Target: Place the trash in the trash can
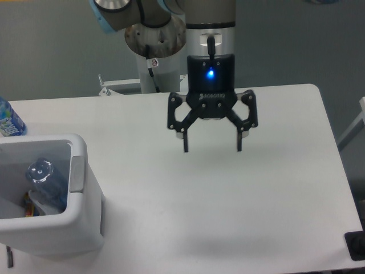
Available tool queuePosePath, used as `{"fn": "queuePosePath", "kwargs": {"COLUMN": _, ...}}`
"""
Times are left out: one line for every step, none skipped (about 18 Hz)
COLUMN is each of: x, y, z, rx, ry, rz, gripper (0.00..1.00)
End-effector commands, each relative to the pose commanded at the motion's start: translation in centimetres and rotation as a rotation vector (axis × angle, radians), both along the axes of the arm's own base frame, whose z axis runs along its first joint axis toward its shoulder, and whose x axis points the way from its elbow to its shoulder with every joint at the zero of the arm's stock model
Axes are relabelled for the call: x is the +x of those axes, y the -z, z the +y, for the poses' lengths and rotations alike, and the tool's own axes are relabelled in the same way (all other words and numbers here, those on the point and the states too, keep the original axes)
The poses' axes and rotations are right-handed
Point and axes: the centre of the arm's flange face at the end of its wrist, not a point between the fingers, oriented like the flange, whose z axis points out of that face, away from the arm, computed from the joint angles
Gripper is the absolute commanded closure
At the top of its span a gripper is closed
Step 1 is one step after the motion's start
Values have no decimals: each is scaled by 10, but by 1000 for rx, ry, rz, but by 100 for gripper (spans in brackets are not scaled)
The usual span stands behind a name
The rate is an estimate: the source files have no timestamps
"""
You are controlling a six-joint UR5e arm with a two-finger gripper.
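Gripper [211, 149] spread wide, empty, hovering over mid-table. Crushed bottle [44, 181] already inside trash can [78, 171], well off toward the camera's left, lying aslant. Wrapper beside it.

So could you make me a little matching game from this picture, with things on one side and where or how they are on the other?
Things:
1. gripper
2. crushed bottle
3. bottle with the bright blue label
4. trash can

Descriptions:
A. at the table's left edge, behind the bin
B. open, holding nothing, above the table
C. lying inside the bin
D. white, at the near left corner

Pairs: 1-B, 2-C, 3-A, 4-D
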Motion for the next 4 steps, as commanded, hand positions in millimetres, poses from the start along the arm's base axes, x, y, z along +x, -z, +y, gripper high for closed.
{"fn": "queuePosePath", "kwargs": {"x": -2, "y": 0, "z": -5, "rx": -37, "ry": 30, "rz": 14, "gripper": 0}}
{"fn": "queuePosePath", "kwargs": {"x": -3, "y": 1, "z": -9, "rx": -68, "ry": 64, "rz": 16, "gripper": 0}}
{"fn": "queuePosePath", "kwargs": {"x": -7, "y": -1, "z": -17, "rx": -92, "ry": 87, "rz": 18, "gripper": 0}}
{"fn": "queuePosePath", "kwargs": {"x": -13, "y": 1, "z": -24, "rx": -115, "ry": 105, "rz": 14, "gripper": 0}}
